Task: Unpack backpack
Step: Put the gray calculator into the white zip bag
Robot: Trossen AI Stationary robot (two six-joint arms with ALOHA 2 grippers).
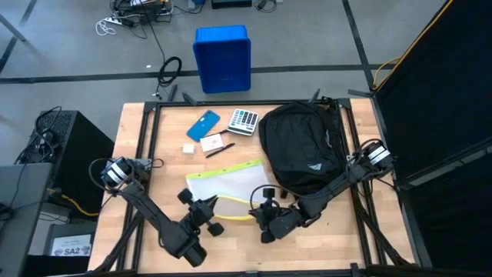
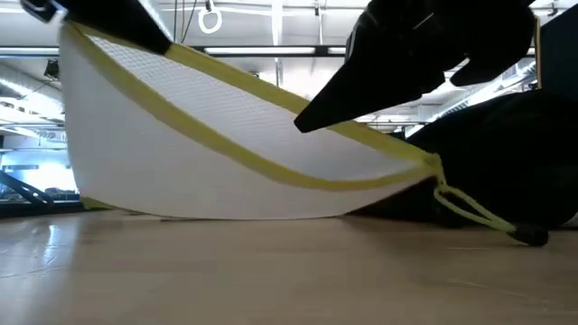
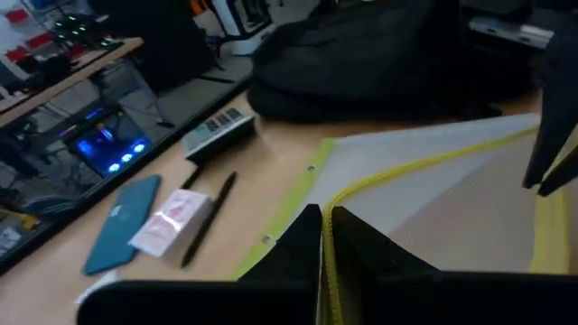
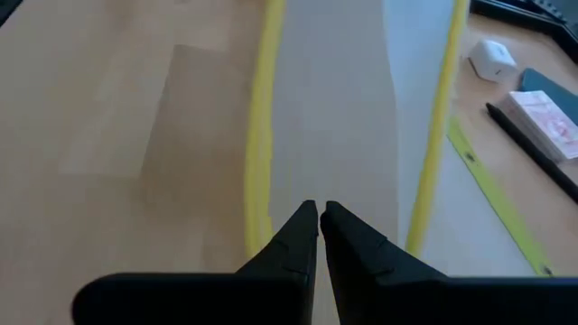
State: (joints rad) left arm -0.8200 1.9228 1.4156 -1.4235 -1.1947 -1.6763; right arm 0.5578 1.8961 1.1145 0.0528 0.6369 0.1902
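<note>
Backpack (image 1: 301, 146) lay on the right half of the table (image 1: 134, 138), toward the far side, zipper side up as far as I could tell. It sat just beyond my right claw (image 1: 265, 209) and partly under that arm; no contact between claw and backpack.

Both my claws were on the white mesh pouch (image 1: 227, 185) with yellow trim, which lay just left of the backpack, its edge touching or nearly touching the fabric. Left claw (image 1: 209, 203) was fully closed, pinching the pouch's near yellow edge; left wrist view showed the fingers (image 3: 302, 244) tight together on the trim. Right claw was fully closed too, fingers (image 4: 298, 236) meeting over the pouch's mesh between the two yellow bands. The low view showed the near edge of the pouch lifted off the table, the rest sagging down to it.

Further out, left of the backpack: calculator (image 1: 244, 121), blue phone (image 1: 203, 125), small card box (image 1: 212, 142), black pen (image 1: 220, 150), small white item (image 1: 188, 149). Blue bin (image 1: 222, 58) on the floor beyond the table.
</note>
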